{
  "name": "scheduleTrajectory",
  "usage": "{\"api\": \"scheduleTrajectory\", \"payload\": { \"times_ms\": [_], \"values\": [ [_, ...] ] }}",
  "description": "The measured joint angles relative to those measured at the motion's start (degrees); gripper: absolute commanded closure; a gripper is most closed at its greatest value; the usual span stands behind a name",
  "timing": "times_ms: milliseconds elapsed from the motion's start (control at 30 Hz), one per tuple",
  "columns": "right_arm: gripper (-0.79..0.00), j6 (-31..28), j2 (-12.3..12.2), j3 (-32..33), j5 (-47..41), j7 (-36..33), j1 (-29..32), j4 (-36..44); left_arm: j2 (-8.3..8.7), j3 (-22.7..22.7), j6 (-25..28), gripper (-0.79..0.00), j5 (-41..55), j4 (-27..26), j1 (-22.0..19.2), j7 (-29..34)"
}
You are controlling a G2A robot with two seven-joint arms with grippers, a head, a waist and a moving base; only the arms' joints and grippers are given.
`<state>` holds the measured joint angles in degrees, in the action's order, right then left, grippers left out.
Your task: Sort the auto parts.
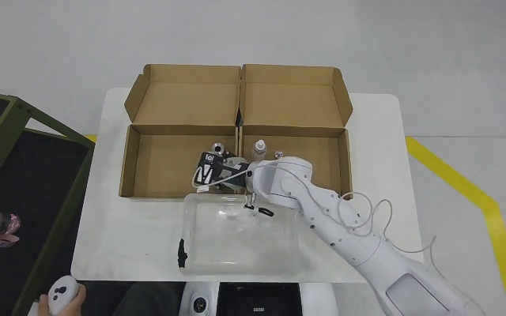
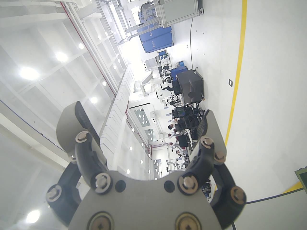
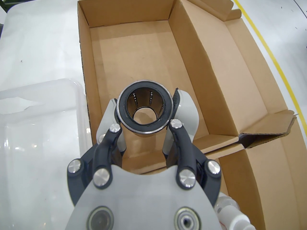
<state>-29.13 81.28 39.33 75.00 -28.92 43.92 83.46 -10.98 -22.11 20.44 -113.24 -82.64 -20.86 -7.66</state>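
Observation:
My right gripper [image 3: 145, 104] is shut on a black-rimmed metal linear bearing [image 3: 121, 110], held by its sides with the bore facing the camera. It hangs over the near end of the left cardboard box [image 3: 134, 56], in which another round metal part stands. In the top view the right gripper [image 1: 209, 172] sits over the right part of the left box [image 1: 158, 166]. A white plastic part [image 1: 258, 147] stands in the right box [image 1: 316, 158] and is also seen as the white part [image 3: 230, 214]. My left gripper [image 2: 144, 113] is open, holds nothing and points up at the hall.
A clear plastic bin [image 1: 237, 237] sits on the white table in front of the boxes, with a black piece [image 1: 182, 254] at its left edge. Both box lids stand open at the back. A green frame [image 1: 32, 158] borders the table's left side.

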Motion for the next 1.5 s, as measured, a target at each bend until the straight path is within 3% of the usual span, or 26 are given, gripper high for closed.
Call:
{"api": "scheduleTrajectory", "payload": {
  "times_ms": [267, 600, 867, 1267, 1500],
  "values": [
    [0.0, -0.29, 1.39, -1.51, -0.97, -1.05, -2.53, -4.65, 0.0, 0.0, 0.0, -0.785, 0.0, 0.0, 0.0, 0.0],
    [-0.203, -1.01, 2.57, -2.42, -0.95, -1.91, -4.19, -8.17, 0.0, 0.0, 0.0, -0.785, 0.0, 0.0, 0.0, 0.0],
    [-0.268, -1.54, 3.11, -2.68, -0.47, -2.39, -4.42, -9.32, 0.0, 0.0, 0.0, -0.785, 0.0, 0.0, 0.0, 0.0],
    [-0.434, -1.99, 3.65, -2.48, 0.52, -3.07, -4.41, -9.96, 0.0, 0.0, 0.0, -0.785, 0.0, 0.0, 0.0, 0.0],
    [-0.425, -2.4, 3.71, -1.72, 0.97, -2.91, -4.09, -9.26, 0.0, 0.0, 0.0, -0.785, 0.0, 0.0, 0.0, 0.0]
  ]
}}
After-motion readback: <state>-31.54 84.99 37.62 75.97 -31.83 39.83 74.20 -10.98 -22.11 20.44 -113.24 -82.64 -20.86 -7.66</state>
